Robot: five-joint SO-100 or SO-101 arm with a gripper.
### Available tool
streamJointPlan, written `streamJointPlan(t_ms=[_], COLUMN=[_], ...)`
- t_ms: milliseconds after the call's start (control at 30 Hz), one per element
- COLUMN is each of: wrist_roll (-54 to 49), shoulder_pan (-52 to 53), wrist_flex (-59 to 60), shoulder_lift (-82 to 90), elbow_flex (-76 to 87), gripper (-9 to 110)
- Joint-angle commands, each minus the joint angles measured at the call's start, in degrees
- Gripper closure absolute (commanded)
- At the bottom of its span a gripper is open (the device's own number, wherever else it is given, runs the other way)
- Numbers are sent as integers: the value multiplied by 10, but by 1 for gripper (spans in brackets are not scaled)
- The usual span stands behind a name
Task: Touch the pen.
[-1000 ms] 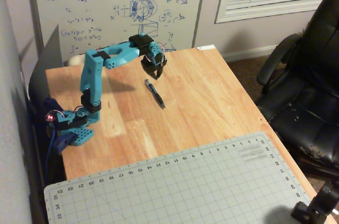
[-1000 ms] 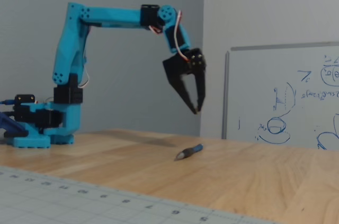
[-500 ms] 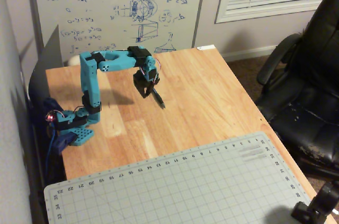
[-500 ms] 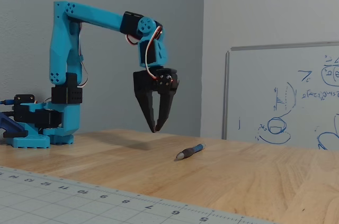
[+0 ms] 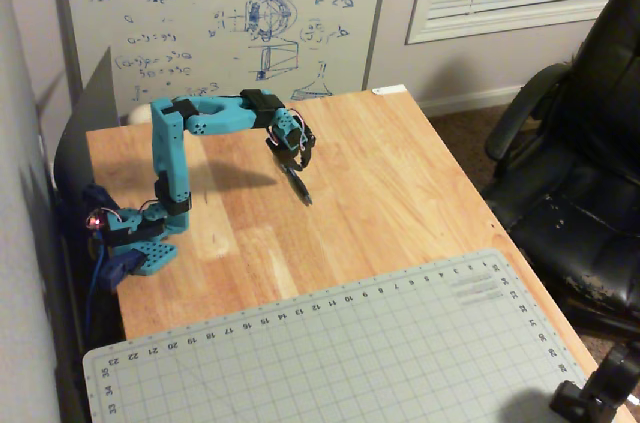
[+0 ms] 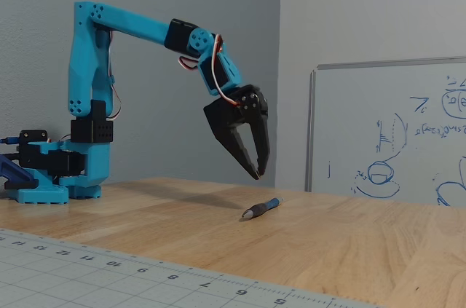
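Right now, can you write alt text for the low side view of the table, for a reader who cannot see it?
A blue arm's black claw hangs above a wooden table, tips nearly together, not touching the pen lying just below it. A whiteboard leans behind on the right.

High corner view; low table-level side view.

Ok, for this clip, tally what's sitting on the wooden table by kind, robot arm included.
Pen: 1
Cutting mat: 1
Robot arm: 1, with its gripper above the table
Total: 3
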Motion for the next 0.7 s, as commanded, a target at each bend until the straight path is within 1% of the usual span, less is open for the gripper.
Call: streamJointPlan(t_ms=[0,200,433,667], wrist_roll=[4,4,4,4], shoulder_pan=[-18,-41,-60,-71], wrist_flex=[-16,-9,-10,-18], shoulder_lift=[-12,-11,31,35], elbow_flex=[-4,4,69,120], gripper=[101,101,101,101])
